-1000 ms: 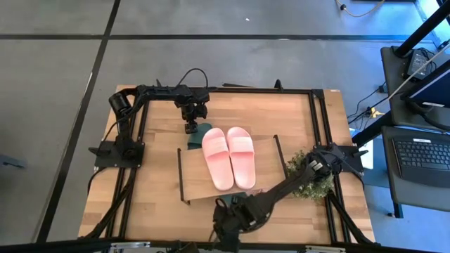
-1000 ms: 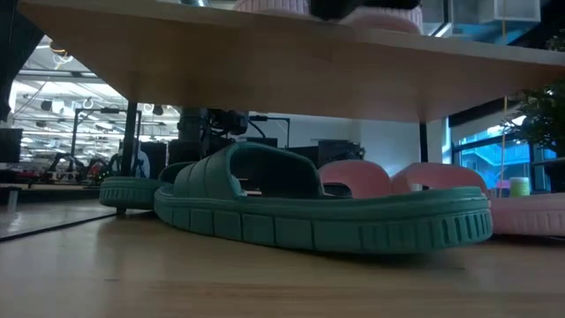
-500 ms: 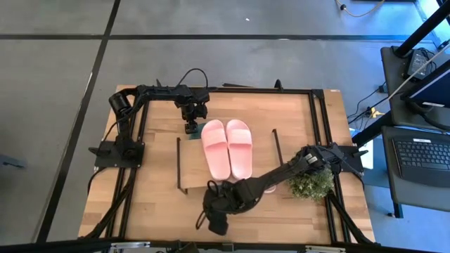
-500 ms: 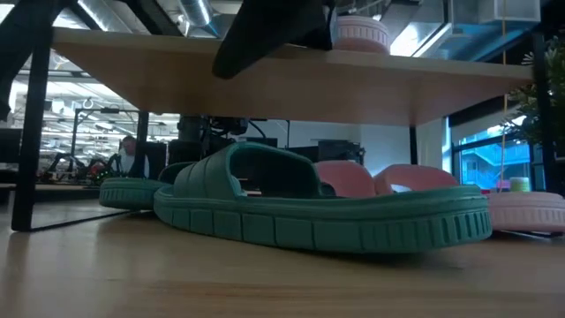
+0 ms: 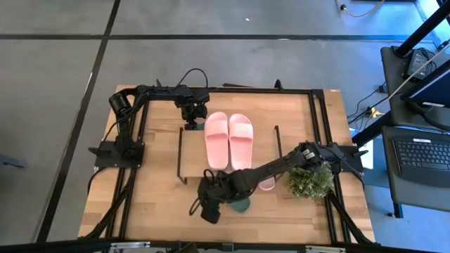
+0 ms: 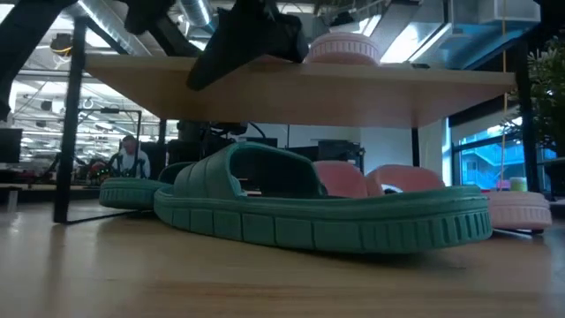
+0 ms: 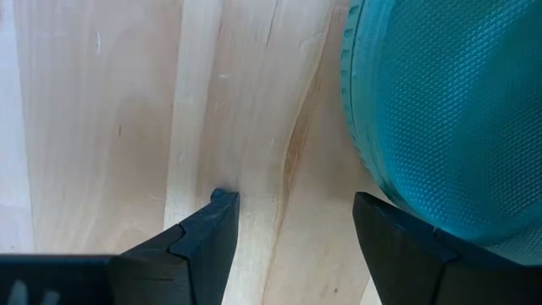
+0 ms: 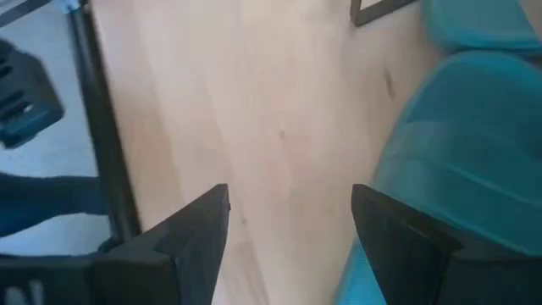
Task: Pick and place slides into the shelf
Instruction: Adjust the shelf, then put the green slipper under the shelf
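Observation:
The shelf [image 5: 193, 158] stands mid-table on its thin black legs [image 6: 71, 124]. One pink pair [image 5: 228, 137] lies on its top board. A green slide [image 5: 241, 204] and a pink slide [image 5: 267, 184] lie on the table at the shelf's near edge. In the low view a green slide [image 6: 327, 208] lies in front, with another green slide [image 6: 132, 190] and pink slides [image 6: 380, 181] beyond it under the board. My right gripper [image 5: 207, 213] is open, left of the near green slide [image 8: 466, 152]. My left gripper [image 5: 191, 128] is open at the shelf's far left corner, beside a green slide [image 7: 449, 110].
A small green plant [image 5: 309, 181] stands right of the shelf, under my right arm. A black frame runs around the table's edges. Bare table shows left of the shelf [image 5: 158, 176]. In the low view a person sits far off in the room [image 6: 132, 159].
My right arm has swung across the shelf's near edge toward the table's left. The shelf, with the pink pair on it, has slid toward the far edge. It has uncovered a green and a pink slide at its near side and covered the green slide by my left gripper.

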{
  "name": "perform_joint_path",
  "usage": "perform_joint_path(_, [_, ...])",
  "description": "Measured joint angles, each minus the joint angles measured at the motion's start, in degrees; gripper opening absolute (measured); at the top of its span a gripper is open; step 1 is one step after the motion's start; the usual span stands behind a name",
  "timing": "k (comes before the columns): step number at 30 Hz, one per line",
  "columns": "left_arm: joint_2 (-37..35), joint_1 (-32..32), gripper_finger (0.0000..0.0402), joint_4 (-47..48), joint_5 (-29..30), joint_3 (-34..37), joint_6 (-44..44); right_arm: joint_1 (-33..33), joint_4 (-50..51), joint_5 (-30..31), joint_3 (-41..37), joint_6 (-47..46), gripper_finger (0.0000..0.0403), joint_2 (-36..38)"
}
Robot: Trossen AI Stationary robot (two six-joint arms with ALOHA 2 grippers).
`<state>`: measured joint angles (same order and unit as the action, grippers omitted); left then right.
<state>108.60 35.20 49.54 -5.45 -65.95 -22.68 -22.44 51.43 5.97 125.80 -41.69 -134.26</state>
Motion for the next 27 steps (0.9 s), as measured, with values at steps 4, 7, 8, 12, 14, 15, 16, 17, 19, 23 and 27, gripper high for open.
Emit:
perform_joint_path(4, [0.0,0.0,0.0224,0.3,0.0,0.0,-0.1,1.1,0.1,0.9,0.0,0.0,0.0249,0.0])
perform_joint_path(7, [0.0,0.0,0.0224,0.5,0.0,0.0,0.0,1.7,0.1,1.0,0.0,0.0,0.0249,0.0])
perform_joint_path(8, [0.0,0.0,0.0224,0.5,-0.1,0.0,0.0,1.7,0.2,1.2,0.0,0.0,0.0249,0.0])
perform_joint_path(12, [-0.8,0.0,0.0224,0.8,0.0,0.1,0.2,1.6,0.3,1.2,-0.1,-0.1,0.0249,0.0])
perform_joint_path(14, [-2.4,0.0,0.0224,1.9,-0.1,0.4,0.5,1.2,0.2,1.3,-0.1,-0.1,0.0249,0.5])
perform_joint_path(15, [-3.5,0.0,0.0224,2.5,-0.1,0.4,0.4,0.9,0.1,1.6,-0.1,-0.2,0.0249,1.0])
perform_joint_path(16, [-4.8,0.0,0.0224,2.5,-0.1,0.1,0.4,0.7,0.5,2.0,-0.1,-0.5,0.0249,1.7])
perform_joint_path(17, [-6.2,0.1,0.0224,1.8,0.0,-0.2,0.4,0.5,0.6,2.2,-0.1,-1.0,0.0249,2.1])
perform_joint_path(19, [-9.1,0.6,0.0224,2.1,0.2,-0.3,0.3,0.0,1.1,2.1,0.0,-1.8,0.0249,3.2])
perform_joint_path(23, [-14.4,1.9,0.0224,4.0,0.8,-0.3,0.2,-1.1,1.4,0.9,-0.1,-3.0,0.0249,4.3])
perform_joint_path(27, [-21.2,3.5,0.0224,6.2,0.3,-0.3,0.7,-2.4,3.6,0.0,-0.1,-4.5,0.0249,6.1])
